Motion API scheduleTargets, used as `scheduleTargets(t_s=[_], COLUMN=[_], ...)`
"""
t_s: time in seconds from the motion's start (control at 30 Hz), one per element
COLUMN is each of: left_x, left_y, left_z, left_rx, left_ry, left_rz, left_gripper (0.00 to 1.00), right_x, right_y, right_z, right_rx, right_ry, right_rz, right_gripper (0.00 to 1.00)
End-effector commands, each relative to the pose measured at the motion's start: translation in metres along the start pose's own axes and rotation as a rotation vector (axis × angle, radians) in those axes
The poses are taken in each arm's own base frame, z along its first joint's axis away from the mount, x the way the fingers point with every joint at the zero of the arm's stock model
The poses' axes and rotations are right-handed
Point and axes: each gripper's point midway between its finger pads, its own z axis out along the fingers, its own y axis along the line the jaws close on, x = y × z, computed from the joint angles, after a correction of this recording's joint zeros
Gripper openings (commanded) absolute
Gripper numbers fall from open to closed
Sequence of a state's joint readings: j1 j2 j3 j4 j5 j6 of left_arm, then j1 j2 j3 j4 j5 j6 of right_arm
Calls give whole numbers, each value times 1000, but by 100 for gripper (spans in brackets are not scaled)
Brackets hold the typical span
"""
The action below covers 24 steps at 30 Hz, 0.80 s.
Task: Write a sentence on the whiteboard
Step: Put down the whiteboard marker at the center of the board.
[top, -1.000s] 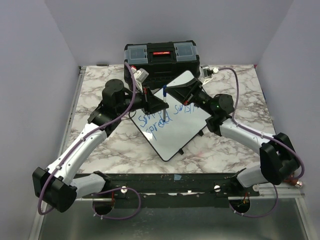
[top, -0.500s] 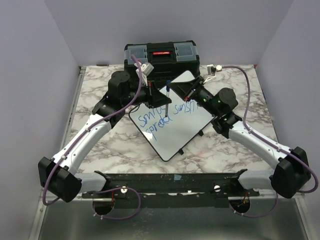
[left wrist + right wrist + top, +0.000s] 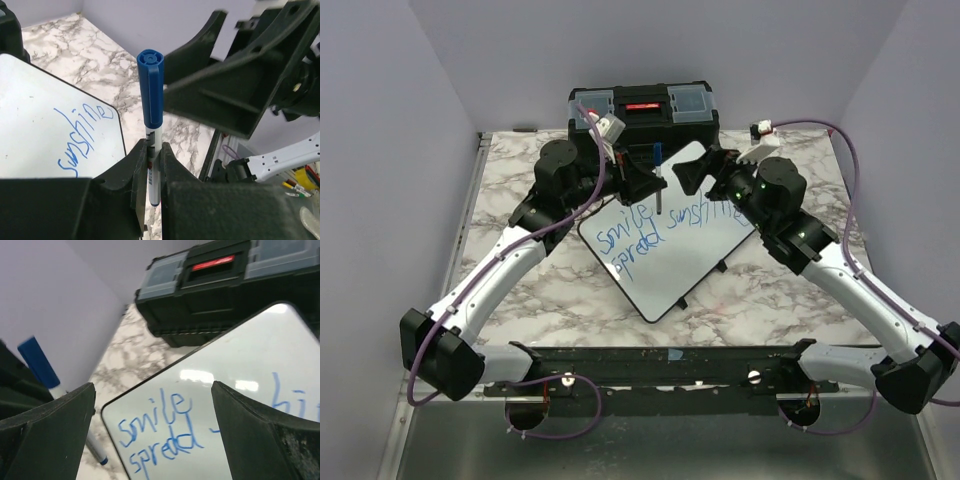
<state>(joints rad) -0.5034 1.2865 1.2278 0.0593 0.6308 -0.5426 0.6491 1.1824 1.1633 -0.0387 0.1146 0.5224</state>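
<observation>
I read the left gripper (image 3: 154, 150) clamped on the blue-capped marker (image 3: 151, 100), upright over the whiteboard's (image 3: 690, 265) far corner. Right gripper (image 3: 152, 390) fingers stand wide apart, empty. The sentence (image 3: 650, 235) is in blue on the whiteboard, which lies cornerwise before the black toolbox (image 3: 640, 120).

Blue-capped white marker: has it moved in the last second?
Yes. The blue-capped white marker has shifted toward the black plastic toolbox; its cap now overlaps the toolbox's front.

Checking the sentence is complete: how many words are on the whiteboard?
3. On the whiteboard: "Smile" starts the first line, "sunshine" follows it, "spread" sits beneath "Smile". The marker covers a little of the board, so strokes may be hidden.
</observation>
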Motion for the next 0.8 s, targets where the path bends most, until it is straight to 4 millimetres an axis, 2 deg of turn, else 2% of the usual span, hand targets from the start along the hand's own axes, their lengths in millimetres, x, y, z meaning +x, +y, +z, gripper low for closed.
scheduleTargets(t_s=[0.0, 0.17, 0.37, 0.5, 0.63, 0.77], left_x=[23, 52, 94, 134, 187, 218], left_y=[9, 7, 0, -9, -13, -15], left_z=[8, 25, 56, 83, 113, 138], left_rx=[-27, -13, 1, 12, -15, -23], left_ry=[21, 92, 217, 293, 416, 483], left_rz=[34, 20, 12, 8, 37, 43], left_gripper=[0, 0, 0, 0, 0, 0], right_x=[-32, -71, -90, -104, -112, -118], right_y=[-46, -61, -65, -63, -61, -63], right_z=[-29, -55, -70, -85, -95, -104], right_rx=[279, 395, 438, 437, 432, 449], right_ry=[-73, -216, -283, -328, -355, -374], right_rz=[-139, -152, -186, -175, -172, -174], right_gripper=[100, 100, 100, 100, 100, 100])
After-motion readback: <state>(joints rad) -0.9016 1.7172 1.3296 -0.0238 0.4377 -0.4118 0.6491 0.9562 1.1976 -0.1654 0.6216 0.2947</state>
